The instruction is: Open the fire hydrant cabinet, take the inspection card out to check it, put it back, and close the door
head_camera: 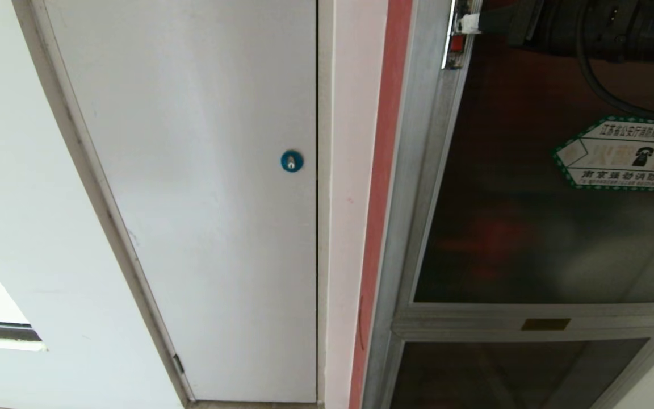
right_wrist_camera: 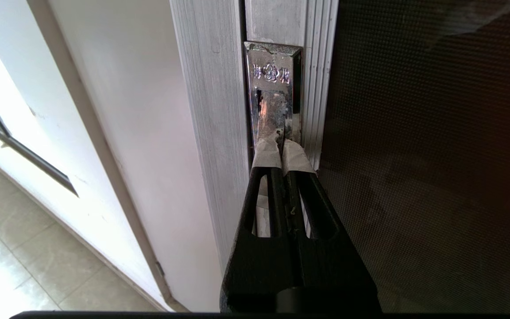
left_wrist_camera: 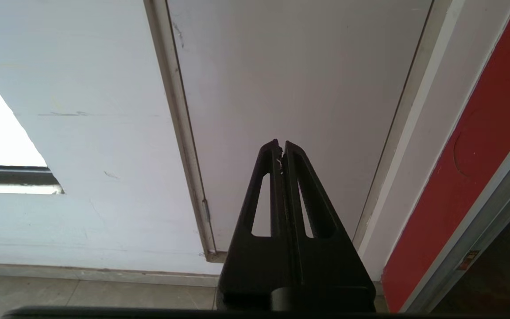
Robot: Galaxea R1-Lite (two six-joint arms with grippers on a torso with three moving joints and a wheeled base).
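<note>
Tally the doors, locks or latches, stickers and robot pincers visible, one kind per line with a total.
Doors: 2, plain white door and dark tinted glass door in silver aluminium frame
Locks or latches: 2, blue round lock and shiny metal latch plate
Stickers: 1, green-bordered hexagonal sticker
Pincers: 2, left pincer and right pincer, both shut
Total: 7

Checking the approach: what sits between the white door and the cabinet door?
In the head view: a white wall strip, a red strip, then the cabinet frame.
</note>
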